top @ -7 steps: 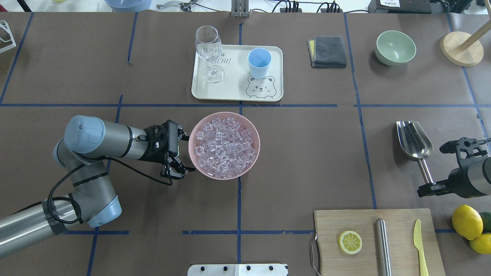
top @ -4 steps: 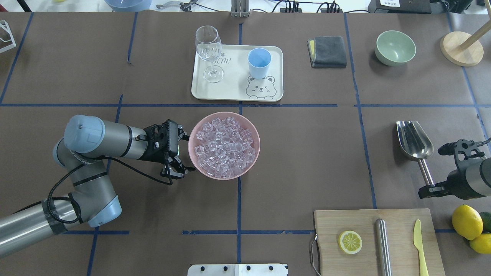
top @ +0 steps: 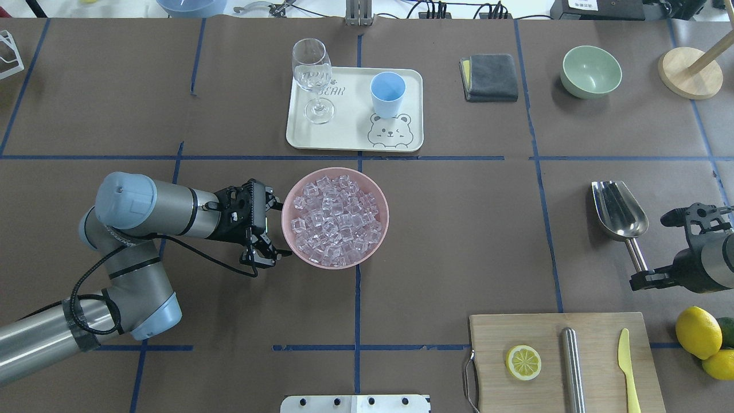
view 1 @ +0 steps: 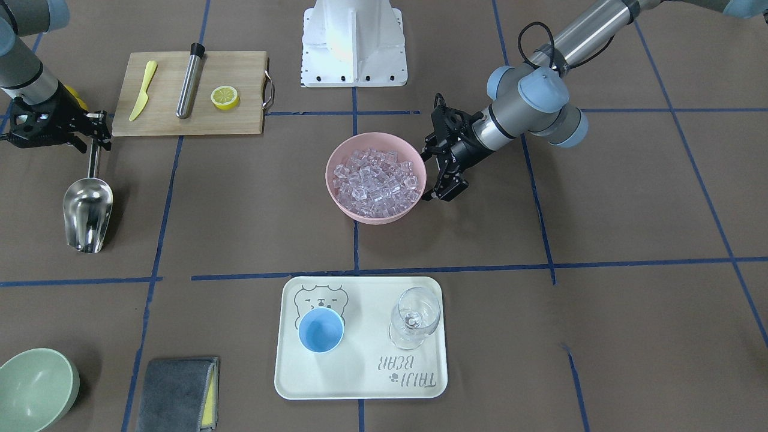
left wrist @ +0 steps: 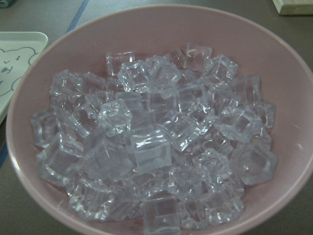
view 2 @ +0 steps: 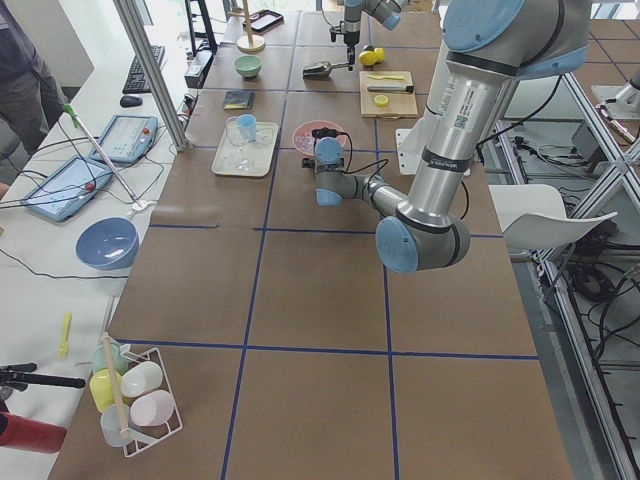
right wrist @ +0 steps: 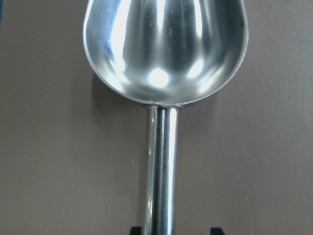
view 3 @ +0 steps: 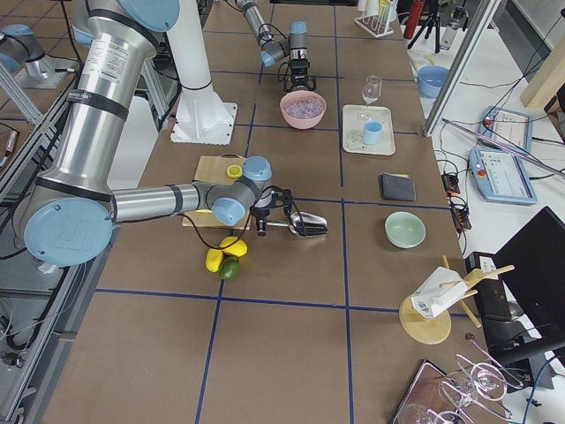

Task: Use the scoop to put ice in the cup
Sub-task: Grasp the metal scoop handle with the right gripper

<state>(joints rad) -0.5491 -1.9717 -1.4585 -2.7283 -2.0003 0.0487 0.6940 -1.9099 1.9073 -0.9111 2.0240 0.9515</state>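
Observation:
Clear ice cubes (top: pixel 335 221) are heaped in a pink bowl (top: pixel 387 221) at the table's middle and fill the left wrist view (left wrist: pixel 156 147). My left gripper (top: pixel 277 228) is open beside the bowl's left rim. The light-blue cup (top: pixel 387 93) stands upright on a cream tray (top: pixel 344 140) beyond the bowl. On the right, the steel scoop (top: pixel 619 209) lies flat on the table. My right gripper (top: pixel 637 279) is open at the end of its handle. In the right wrist view its fingertips (right wrist: pixel 136 230) sit on either side of the handle, apart from it.
A wine glass (top: pixel 312 74) shares the tray with the cup. A grey cloth (top: pixel 490 77), a green bowl (top: pixel 591 71) and a wooden stand (top: pixel 690 71) are at the far right. A cutting board (top: pixel 550 338) with a lemon slice, steel cylinder and yellow knife lies near the right arm, lemons (top: pixel 698 331) beside it.
The right gripper has shifted slightly to the right at the scoop's handle end. The left arm and the bowl have not moved.

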